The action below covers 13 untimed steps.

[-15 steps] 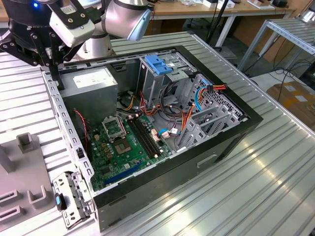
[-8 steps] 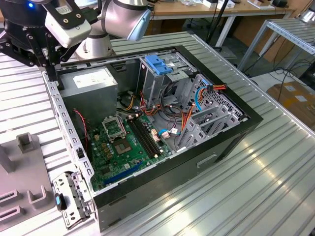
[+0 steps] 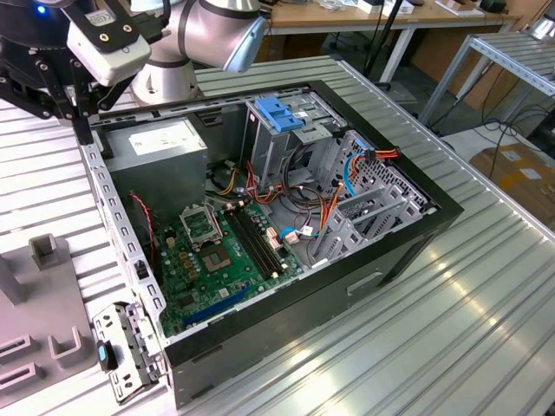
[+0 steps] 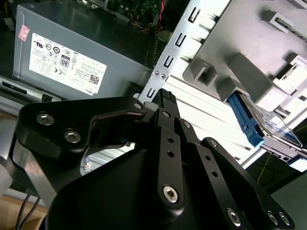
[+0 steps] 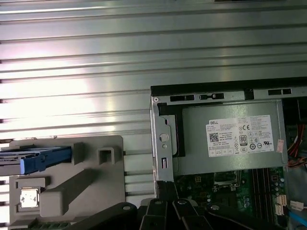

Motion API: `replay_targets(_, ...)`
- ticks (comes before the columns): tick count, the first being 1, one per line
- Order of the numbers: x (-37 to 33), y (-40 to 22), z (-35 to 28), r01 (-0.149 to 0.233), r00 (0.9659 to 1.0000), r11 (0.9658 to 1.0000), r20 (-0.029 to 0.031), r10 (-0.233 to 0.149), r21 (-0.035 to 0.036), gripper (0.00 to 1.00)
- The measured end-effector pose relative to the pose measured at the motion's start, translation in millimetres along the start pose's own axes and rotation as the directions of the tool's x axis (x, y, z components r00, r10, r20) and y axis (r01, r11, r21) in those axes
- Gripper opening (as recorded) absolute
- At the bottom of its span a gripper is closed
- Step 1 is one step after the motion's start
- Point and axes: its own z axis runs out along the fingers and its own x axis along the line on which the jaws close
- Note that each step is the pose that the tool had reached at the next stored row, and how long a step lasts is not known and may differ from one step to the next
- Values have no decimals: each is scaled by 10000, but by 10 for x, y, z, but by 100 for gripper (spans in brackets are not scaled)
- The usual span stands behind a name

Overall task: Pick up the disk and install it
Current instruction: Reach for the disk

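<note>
Little of the task is done: the disk (image 5: pixel 37 159) lies in its grey holder (image 5: pixel 91 179) on the desk (image 3: pixel 434 338), just beside the open computer case (image 3: pixel 364 286), untouched. The gripper (image 5: pixel 165 188) hangs over the case's corner by the power supply (image 5: pixel 225 139), its fingers pressed together with nothing between them. Both the pick-up and the fitting into the case remain.
</note>
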Motion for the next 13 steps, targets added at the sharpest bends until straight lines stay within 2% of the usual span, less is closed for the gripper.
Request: replay_targets(13,134,-10,-3,-1,10000,10000,-1,1,0,11)
